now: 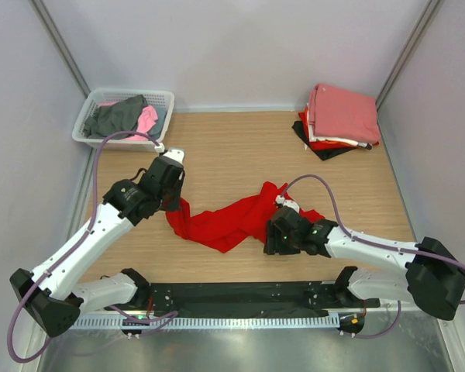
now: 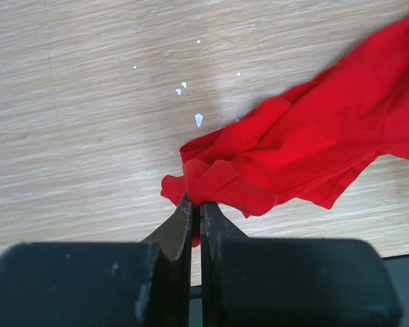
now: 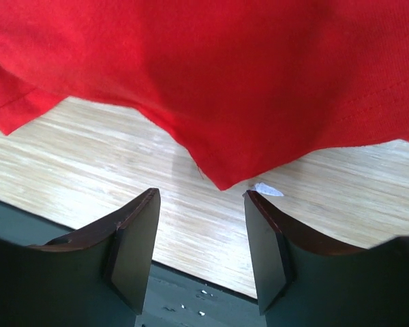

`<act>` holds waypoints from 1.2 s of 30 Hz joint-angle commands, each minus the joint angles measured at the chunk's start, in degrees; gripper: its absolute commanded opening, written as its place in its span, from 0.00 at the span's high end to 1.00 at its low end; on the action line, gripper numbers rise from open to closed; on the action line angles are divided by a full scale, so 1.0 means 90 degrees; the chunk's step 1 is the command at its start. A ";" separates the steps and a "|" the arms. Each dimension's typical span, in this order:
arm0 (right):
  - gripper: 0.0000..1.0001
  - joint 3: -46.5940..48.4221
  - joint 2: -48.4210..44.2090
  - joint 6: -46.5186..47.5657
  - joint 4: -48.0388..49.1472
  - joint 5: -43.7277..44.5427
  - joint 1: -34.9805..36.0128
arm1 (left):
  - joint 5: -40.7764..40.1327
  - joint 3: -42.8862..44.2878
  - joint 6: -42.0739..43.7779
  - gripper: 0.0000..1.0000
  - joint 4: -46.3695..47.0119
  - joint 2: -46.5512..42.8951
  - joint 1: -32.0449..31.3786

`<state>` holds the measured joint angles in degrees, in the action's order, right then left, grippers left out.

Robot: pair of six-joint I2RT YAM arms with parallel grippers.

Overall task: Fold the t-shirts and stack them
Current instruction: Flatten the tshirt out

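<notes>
A bright red t-shirt [image 1: 232,219] lies crumpled on the wooden table near the front middle. My left gripper [image 1: 173,203] is shut on the shirt's left end; in the left wrist view the gripper [image 2: 196,203] pinches a fold of the red t-shirt [image 2: 300,146]. My right gripper [image 1: 270,242] is open at the shirt's right lower edge; in the right wrist view the gripper [image 3: 202,193] is empty, a corner of the red t-shirt [image 3: 218,82] hanging just beyond its tips. Folded t-shirts [image 1: 339,118], salmon-pink on top of red, white and black, are stacked at the back right.
A white lattice basket [image 1: 87,116] at the back left holds grey and pink t-shirts [image 1: 124,116]. Small white specks [image 2: 198,120] lie on the wood. A black strip [image 1: 240,293] runs along the table's front edge.
</notes>
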<state>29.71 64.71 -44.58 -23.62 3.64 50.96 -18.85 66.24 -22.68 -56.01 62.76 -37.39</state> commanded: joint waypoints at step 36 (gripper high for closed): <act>0.99 0.3697 0.0604 0.0607 -0.2745 0.2367 0.0393 | -0.0024 0.1222 -0.0215 1.00 -0.0017 -0.0821 0.0277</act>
<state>52.66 75.94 -42.50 -42.13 17.34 54.19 -17.08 69.58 -23.83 -57.32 58.52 -35.20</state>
